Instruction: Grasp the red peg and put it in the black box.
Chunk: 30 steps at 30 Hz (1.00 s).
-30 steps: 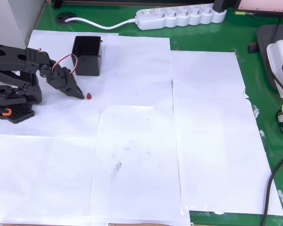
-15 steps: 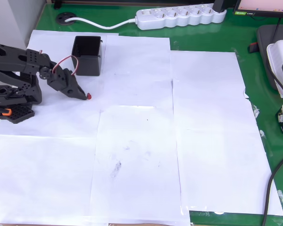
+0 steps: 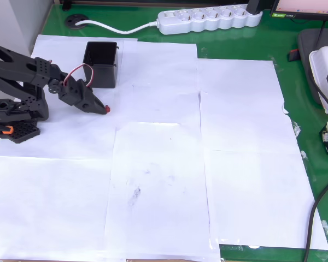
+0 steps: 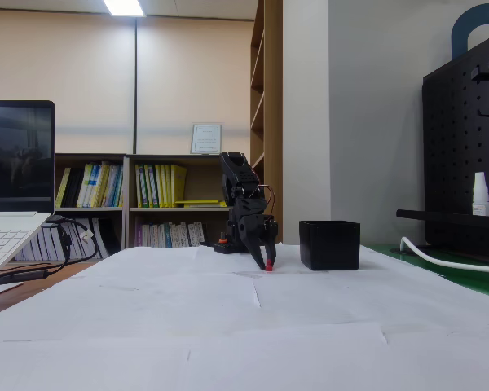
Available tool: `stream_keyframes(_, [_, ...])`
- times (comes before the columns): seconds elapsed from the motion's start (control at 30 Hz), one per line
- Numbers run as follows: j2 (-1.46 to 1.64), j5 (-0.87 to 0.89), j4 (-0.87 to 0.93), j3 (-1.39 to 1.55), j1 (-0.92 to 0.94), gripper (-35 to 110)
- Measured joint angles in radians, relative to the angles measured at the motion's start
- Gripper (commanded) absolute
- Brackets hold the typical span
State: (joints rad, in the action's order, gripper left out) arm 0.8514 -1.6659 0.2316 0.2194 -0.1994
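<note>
Red peg on white paper

An office: bookshelves full of books, a laptop, and a pegboard surround the paper-covered table.

black box open-topped, just behind arm, bare white paper elsewhere

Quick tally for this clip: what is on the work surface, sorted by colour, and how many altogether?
Red: 1, the red peg, at the gripper tips.
Black: 1, the black box.
White: 1, the power strip at the far edge.
Total: 3, not counting the arm or the paper sheets.
</note>
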Motion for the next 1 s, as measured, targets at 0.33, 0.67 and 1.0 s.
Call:
stream_keyframes(0.33, [0.250, 0.020, -0.118, 0.160, -0.003, 0])
stream_keyframes(0.67, [0.548, 0.023, -0.199, 0.413, 0.011, 0])
stream_keyframes(1.0, [0.742, 0.012, -0.235, 0.614, 0.037, 0])
